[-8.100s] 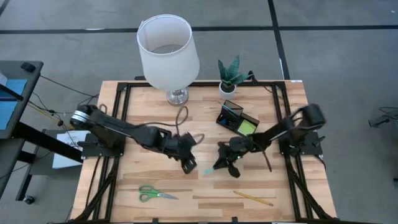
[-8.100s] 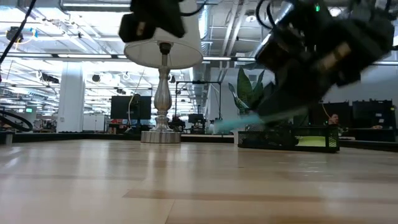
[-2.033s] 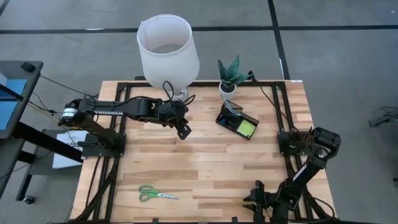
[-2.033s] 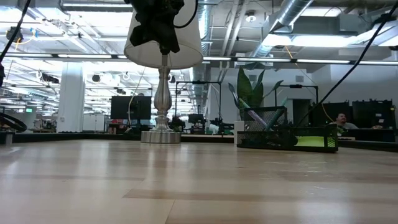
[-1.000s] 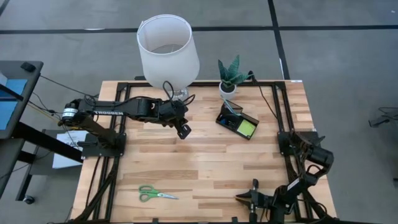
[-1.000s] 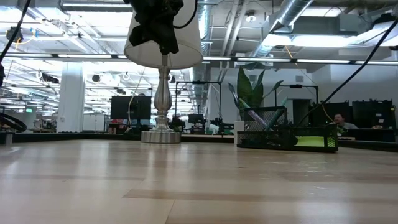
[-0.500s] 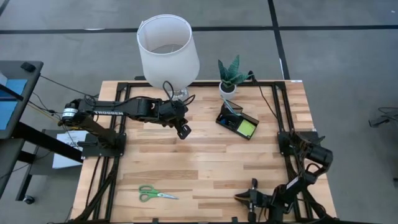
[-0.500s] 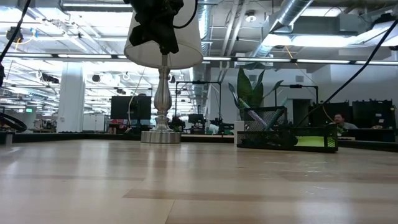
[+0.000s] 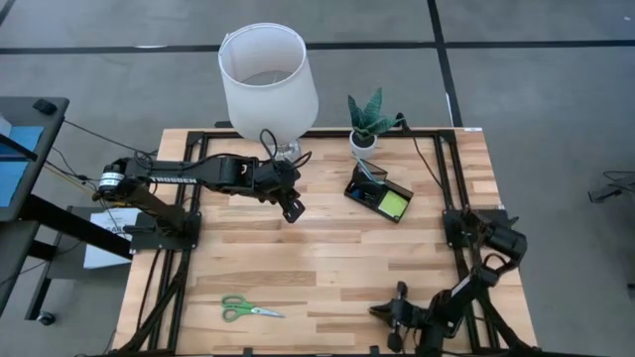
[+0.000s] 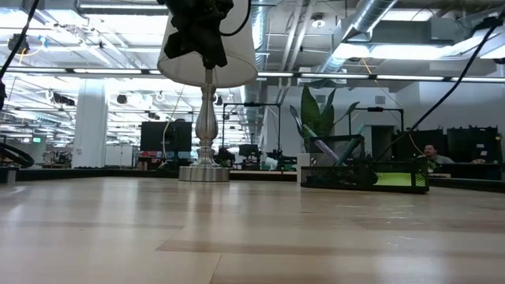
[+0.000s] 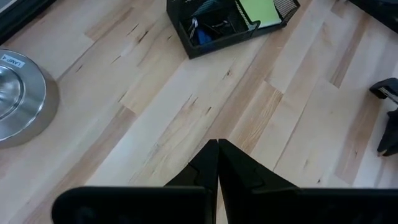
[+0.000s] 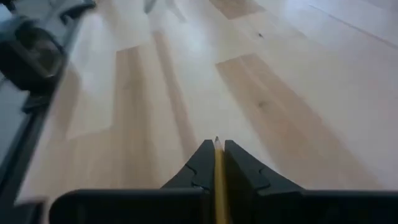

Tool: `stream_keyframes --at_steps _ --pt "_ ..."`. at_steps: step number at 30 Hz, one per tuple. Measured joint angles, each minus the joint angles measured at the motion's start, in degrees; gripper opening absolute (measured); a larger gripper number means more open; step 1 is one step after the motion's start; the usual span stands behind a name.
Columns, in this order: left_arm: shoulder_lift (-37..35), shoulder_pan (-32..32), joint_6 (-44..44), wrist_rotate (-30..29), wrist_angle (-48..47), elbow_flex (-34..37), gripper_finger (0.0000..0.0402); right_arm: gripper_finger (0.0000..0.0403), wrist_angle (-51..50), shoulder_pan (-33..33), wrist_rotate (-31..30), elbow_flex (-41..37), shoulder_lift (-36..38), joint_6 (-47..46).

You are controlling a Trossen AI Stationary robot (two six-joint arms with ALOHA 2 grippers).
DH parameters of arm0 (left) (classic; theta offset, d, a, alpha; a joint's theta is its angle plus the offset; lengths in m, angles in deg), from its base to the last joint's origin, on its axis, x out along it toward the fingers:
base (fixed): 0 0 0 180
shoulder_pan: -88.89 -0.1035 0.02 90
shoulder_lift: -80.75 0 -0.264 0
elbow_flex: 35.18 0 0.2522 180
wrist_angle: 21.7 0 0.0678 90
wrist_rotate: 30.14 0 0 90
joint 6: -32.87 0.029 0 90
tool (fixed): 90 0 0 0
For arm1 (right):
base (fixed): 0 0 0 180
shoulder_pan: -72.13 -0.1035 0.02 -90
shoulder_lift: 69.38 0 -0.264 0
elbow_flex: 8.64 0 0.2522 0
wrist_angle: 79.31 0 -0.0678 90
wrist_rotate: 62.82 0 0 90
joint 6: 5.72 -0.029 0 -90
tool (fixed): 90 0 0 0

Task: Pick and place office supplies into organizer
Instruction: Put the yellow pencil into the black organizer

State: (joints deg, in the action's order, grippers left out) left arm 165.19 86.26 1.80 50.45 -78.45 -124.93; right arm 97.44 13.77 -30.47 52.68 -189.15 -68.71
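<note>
Yellow pencil (image 12: 218,180) clamped in right end effector (image 12: 215,151); left end effector (image 11: 217,148) closed, empty; "TROSSEN" on left arm (image 9: 174,179).

A wooden counter (image 9: 327,258) is standing on grey floor (image 9: 536,89) crossed by dark lines. A white-shaded lamp (image 9: 263,74) and a plant (image 9: 369,117) are sitting at its far edge. Beyond, ceiling lights (image 10: 95,47) and ducts (image 10: 371,35) are showing.

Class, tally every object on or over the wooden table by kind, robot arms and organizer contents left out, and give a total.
Lamp: 1
Potted plant: 1
Organizer: 1
Scissors: 1
Yellow pencil, held in the right gripper: 1
Total: 5, organizer contents left out
</note>
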Motion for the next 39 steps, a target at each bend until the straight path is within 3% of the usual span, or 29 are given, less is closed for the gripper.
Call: stream_keyframes --at_steps 9,22,25,33,36,39 --pt "0.00 0.00 0.02 0.02 0.62 0.00 0.0000 0.0010 -15.07 12.20 0.48 -0.36 13.11 2.98" --pt "0.00 0.02 3.40 0.15 0.45 0.00 0.0000 0.0009 -21.02 36.31 0.63 -0.27 32.00 26.70" --pt "0.00 0.02 4.49 0.17 0.43 0.00 0.0000 0.0009 -21.65 42.73 7.09 -0.27 37.89 30.62" --pt "0.00 0.02 9.21 0.11 0.40 0.00 0.0000 0.0008 -24.29 62.29 37.64 0.00 48.43 31.76" --pt "0.00 0.02 11.59 -0.09 0.40 0.00 0.0000 0.0008 -31.06 69.32 48.62 2.21 48.38 26.14" --pt "0.00 0.02 13.23 -0.53 0.40 0.00 0.0000 0.0008 -42.03 74.36 53.36 6.52 46.06 24.65"
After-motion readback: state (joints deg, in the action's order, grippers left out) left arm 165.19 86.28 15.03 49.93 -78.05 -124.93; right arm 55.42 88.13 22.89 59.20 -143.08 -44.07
